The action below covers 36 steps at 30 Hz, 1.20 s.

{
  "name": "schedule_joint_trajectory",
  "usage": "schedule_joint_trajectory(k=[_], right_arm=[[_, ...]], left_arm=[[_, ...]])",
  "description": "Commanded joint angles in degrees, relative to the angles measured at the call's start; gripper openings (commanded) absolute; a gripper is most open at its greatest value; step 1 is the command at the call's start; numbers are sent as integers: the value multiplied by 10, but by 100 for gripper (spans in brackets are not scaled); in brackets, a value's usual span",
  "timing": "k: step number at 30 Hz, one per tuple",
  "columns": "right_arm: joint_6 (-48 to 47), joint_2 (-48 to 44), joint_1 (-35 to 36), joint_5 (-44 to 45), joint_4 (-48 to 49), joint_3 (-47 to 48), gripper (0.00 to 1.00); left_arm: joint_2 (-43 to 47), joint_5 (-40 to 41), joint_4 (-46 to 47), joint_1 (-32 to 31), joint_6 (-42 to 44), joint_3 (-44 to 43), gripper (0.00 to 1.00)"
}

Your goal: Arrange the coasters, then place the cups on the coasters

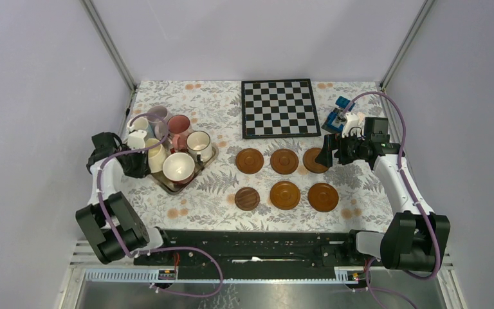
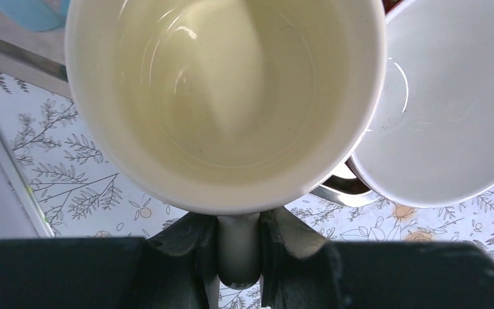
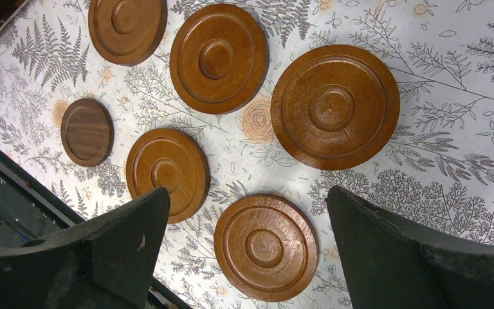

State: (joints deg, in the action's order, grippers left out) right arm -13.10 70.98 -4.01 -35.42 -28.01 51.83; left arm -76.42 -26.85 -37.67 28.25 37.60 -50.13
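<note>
Right wrist: ringed wooden coasters (image 3: 334,106)

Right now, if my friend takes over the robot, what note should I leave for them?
Left gripper: shut on the handle of the cream-yellow cup, at the tray.
Right gripper: open, empty, above the coasters.
Done: six coasters laid out in two rows of three.
Left: all six cups go onto coasters; none is there yet.

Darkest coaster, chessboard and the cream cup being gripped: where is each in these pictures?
Darkest coaster (image 1: 247,198): top view, its centre.
Chessboard (image 1: 277,108): top view, its middle squares.
Cream cup (image 2: 225,109): left wrist view, its inside bottom.
</note>
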Motion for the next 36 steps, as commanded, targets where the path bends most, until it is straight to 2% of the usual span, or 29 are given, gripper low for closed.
schedule_joint_trajectory(k=[1,5,10,15,20,26,30,36], right_arm=[[-9,-14,3,3,-4,3,100],[-9,-16,3,3,-4,1,100],[-3,-12,3,-3,-4,6,100],[4,-7,3,-3,-9,17,100],[34,-3,3,7,-16,34,100],[79,-22,-2,52,-4,45,100],[101,-37,-17,65,2,50,100],[117,-31,-81,53,-10,88,99]], left_arm=[[55,-52,15,1,-20,-31,0],[83,-67,-2,1,-25,-50,0],[93,-93,-46,-4,-40,-128,0],[68,-81,-68,-57,-85,-215,0],[38,-22,-60,-188,-154,-288,0],[-15,61,-20,-399,-243,-345,0],[-68,112,10,-521,-272,-384,0],[-165,145,67,-646,-310,-423,0]])
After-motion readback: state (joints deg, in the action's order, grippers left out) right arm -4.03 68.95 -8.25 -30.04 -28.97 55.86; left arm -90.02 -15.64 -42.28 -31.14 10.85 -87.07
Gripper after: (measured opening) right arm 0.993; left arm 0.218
